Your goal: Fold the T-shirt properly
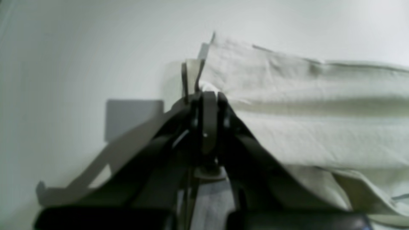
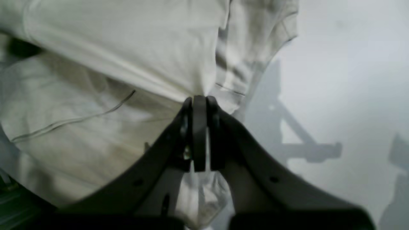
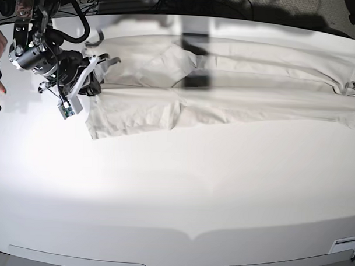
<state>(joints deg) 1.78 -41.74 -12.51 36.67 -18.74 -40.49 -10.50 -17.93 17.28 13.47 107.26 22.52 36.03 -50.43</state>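
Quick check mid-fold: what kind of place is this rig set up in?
Probably a lab or robot workcell: a wide white table, cables along its far edge, and only the T-shirt laid out on it.

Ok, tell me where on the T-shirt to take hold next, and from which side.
Take the T-shirt by its free near edge, the long fold line facing the camera, coming in from the near side of the table. The shirt lies stretched in a flat band, so that edge is exposed and easy to pinch.

T-shirt (image 3: 225,97): plain off-white cotton, no print, wrinkled. Folded lengthwise into a long band stretched across the far part of the counter (image 3: 175,185), layers overlapping, one sleeve spread flat toward the near side at one end.
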